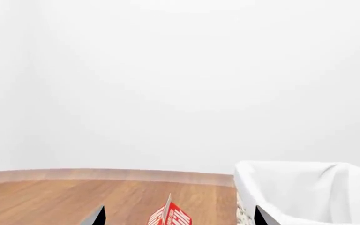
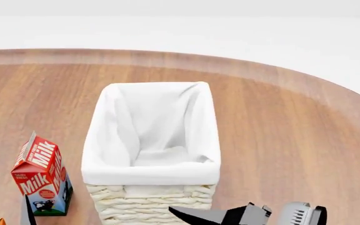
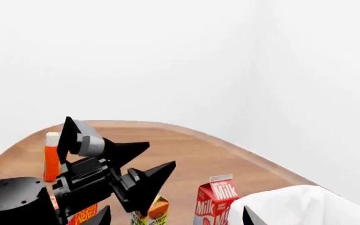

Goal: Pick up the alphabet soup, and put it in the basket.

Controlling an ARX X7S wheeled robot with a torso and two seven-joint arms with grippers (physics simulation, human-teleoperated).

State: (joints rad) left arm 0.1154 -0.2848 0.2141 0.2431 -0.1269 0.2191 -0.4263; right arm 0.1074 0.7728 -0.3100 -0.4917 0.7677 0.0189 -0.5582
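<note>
The alphabet soup can shows in the right wrist view. The basket [image 2: 152,176], cream wicker with a white liner, stands in the middle of the wooden table; it also shows in the left wrist view [image 1: 305,192] and the right wrist view [image 3: 299,206]. My left gripper [image 1: 180,218] is open and empty, with the red milk carton [image 1: 170,216] ahead between its fingertips and the basket to one side. It also shows in the right wrist view [image 3: 139,164], jaws spread. My right gripper [image 3: 174,218] is open and empty, low at the basket's near side [image 2: 196,214].
The red and blue milk carton [image 2: 41,176] stands left of the basket, and also shows in the right wrist view [image 3: 214,201]. An orange-topped carton [image 3: 153,211] and an orange bottle with a white cap [image 3: 52,157] stand further left. The round table's edge [image 2: 330,93] curves behind.
</note>
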